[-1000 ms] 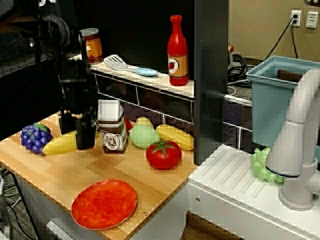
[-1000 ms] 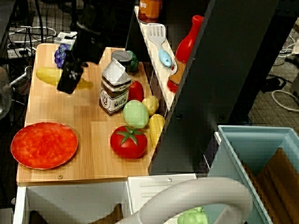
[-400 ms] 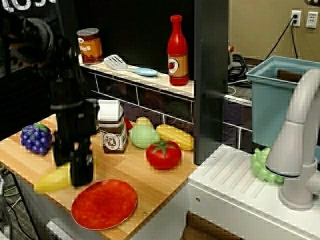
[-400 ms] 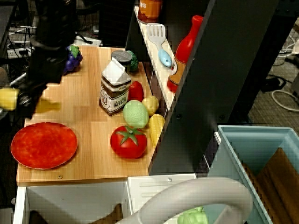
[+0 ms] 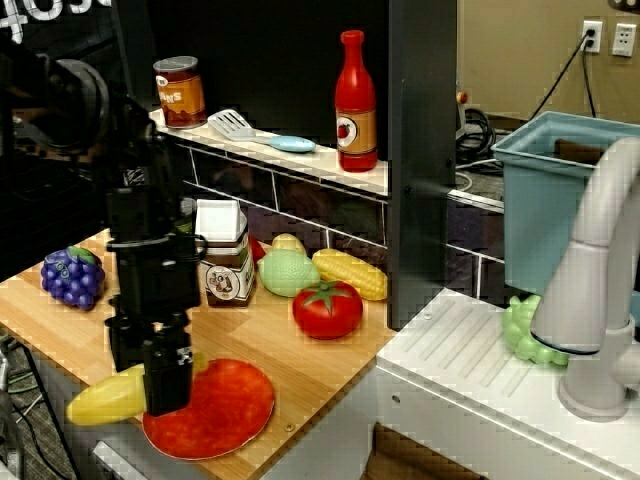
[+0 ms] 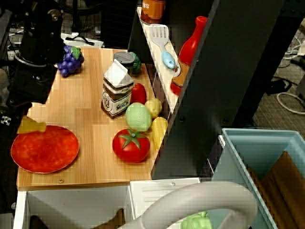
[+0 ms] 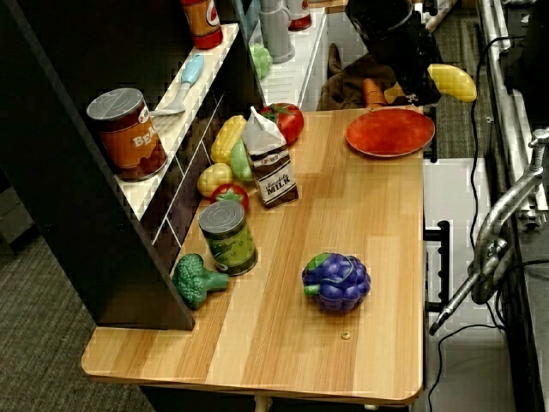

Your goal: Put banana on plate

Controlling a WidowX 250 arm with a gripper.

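My black gripper (image 5: 165, 385) is shut on the smooth yellow banana (image 5: 105, 398). It holds the banana just above the left rim of the red-orange plate (image 5: 225, 405) at the counter's front edge. Most of the banana sticks out past the plate and beyond the table edge. In the overhead view only one banana end (image 6: 31, 126) shows, at the plate's (image 6: 47, 150) far-left rim. In the side view the gripper (image 7: 419, 86) holds the banana (image 7: 453, 81) above the plate's (image 7: 386, 133) outer edge.
Purple grapes (image 5: 72, 277) sit at the left. A milk carton (image 5: 224, 255), a tomato (image 5: 327, 308), a corn cob (image 5: 350, 273) and other toy food stand behind the plate. A green can (image 7: 227, 237) and broccoli (image 7: 194, 280) stand by the shelf. The sink faucet (image 5: 600, 300) is at the right.
My gripper has carried the banana from beside the grapes forward and down to the plate's left rim. The other objects have not moved.
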